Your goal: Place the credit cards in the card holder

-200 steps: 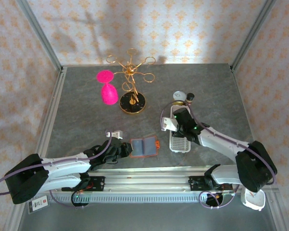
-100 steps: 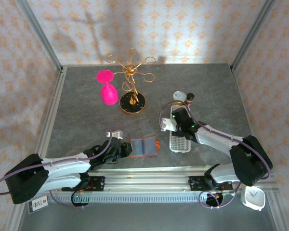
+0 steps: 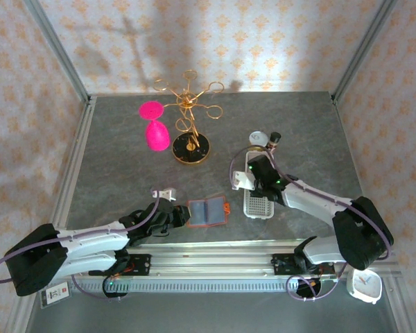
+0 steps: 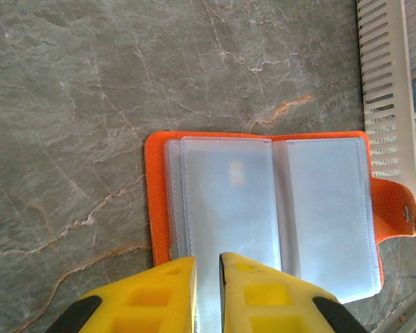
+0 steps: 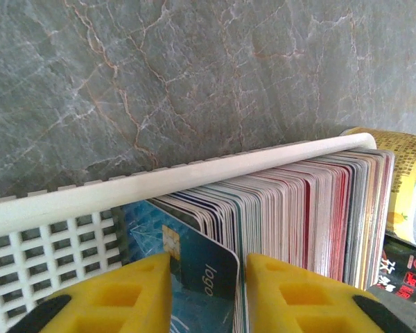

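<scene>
Two grippers, pick-up step: left gripper [image 4: 208,262] is slightly open over a sleeve [image 4: 225,201] of the open card holder [image 4: 326,208]; right gripper [image 5: 208,260], jaws apart, is straddling the front of the credit cards [image 5: 298,201] in the white tray [image 5: 159,184]. Next: clamping one, lifting clear.

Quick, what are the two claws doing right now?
Left gripper: fingers slightly apart over a clear sleeve of the card holder.
Right gripper: open, fingers straddling a teal credit card.

Staged robot test booth: wallpapered panels [image 3: 277,48], aluminium frame posts [image 3: 57,48], stone-look tabletop [image 3: 118,166]
</scene>
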Controlling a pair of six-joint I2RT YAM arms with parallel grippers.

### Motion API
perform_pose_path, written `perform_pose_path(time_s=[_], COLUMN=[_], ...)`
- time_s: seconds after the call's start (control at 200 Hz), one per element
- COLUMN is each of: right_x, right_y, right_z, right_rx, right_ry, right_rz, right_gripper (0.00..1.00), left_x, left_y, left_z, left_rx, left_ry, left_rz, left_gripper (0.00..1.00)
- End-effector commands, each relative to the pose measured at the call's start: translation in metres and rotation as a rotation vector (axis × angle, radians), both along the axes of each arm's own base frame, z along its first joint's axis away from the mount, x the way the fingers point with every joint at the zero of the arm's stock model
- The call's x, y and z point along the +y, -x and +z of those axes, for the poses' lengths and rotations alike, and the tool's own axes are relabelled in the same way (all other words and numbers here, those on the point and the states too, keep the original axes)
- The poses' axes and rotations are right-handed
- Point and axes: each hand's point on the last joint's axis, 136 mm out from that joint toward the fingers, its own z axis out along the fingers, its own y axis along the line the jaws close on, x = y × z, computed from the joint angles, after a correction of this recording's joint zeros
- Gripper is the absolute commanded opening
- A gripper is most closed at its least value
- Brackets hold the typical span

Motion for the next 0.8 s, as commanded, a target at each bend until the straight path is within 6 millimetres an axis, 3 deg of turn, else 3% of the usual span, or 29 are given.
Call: perform_pose_path(time_s=[0.0,0.796], right_x=[0.0006,0.0021], right_y=[-0.0125,-0.0096], right_z=[0.0222,0.0219], right_rx=[-0.064,-0.037], right_ry=[-0.025,-0.023], right_rz=[-0.023,-0.012], right_gripper=[0.29,0.00], left_x=[0.0031,0.0036], left_y=[-0.0005,-0.0001], left_z=[0.0002,-0.0006], left_rx=[-0.008,-0.007], left_ry=[-0.002,-0.002], left_rz=[0.006,0.007], left_gripper=[0.17,0.16])
